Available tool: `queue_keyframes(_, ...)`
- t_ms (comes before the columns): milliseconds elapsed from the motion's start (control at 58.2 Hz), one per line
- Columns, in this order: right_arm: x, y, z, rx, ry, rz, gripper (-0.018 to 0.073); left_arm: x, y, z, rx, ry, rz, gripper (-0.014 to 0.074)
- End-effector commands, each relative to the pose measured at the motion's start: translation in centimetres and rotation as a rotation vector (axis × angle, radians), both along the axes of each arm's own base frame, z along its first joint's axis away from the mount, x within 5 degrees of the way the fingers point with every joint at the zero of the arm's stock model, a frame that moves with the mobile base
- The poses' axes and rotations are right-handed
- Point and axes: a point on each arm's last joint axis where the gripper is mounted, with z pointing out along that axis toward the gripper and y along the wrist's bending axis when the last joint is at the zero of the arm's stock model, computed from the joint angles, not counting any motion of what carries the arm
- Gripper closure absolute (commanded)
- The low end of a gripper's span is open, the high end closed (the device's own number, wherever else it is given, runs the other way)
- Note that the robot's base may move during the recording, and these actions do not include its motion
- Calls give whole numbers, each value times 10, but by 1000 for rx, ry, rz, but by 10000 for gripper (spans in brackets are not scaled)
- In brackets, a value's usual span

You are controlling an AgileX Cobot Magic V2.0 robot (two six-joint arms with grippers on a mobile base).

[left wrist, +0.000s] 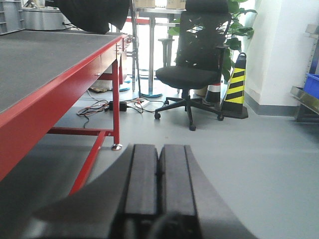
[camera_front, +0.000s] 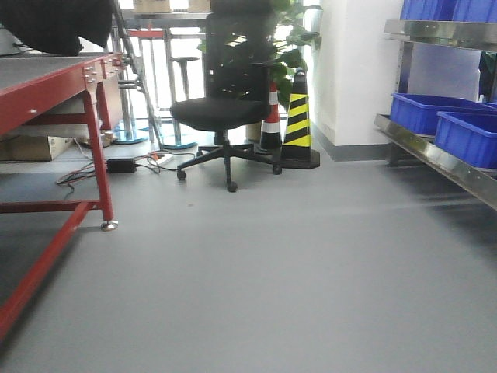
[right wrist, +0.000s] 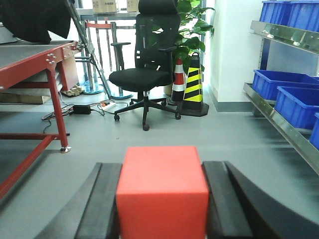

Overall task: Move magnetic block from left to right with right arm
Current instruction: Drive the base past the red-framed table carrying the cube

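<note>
Your right gripper [right wrist: 162,167] clamps the block [right wrist: 162,195], contact apparently on both sides; left gripper [left wrist: 159,152] jaws pressed together, empty.

In front of the office chair [right wrist: 144,74], the magnetic block [right wrist: 162,191] runs off the bottom edge and hides the inner faces of the right gripper [right wrist: 163,167]. Behind the chair a red-and-white cone [right wrist: 178,82] is partly covered, and left of the chair a dark shape [right wrist: 30,20] is cropped.

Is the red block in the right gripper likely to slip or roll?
The magnetic block is probably rigid: its edges look crisp between the fingers. Flat faces suggest it won't roll. The smooth matte surface might slip slightly.
</note>
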Motion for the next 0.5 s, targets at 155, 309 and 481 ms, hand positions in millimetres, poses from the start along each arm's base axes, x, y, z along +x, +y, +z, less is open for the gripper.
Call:
queue_keyframes(155, -2, -1, 17, 1, -104, -15, 273, -1, 0, 4, -7, -79, 1, 713)
queue_keyframes(309, -2, -1, 17, 1, -104, -15, 273, -1, 0, 4, -7, -79, 1, 713)
queue_keyframes(481, -2, -1, 17, 1, -104, -15, 273, -1, 0, 4, -7, -79, 1, 713)
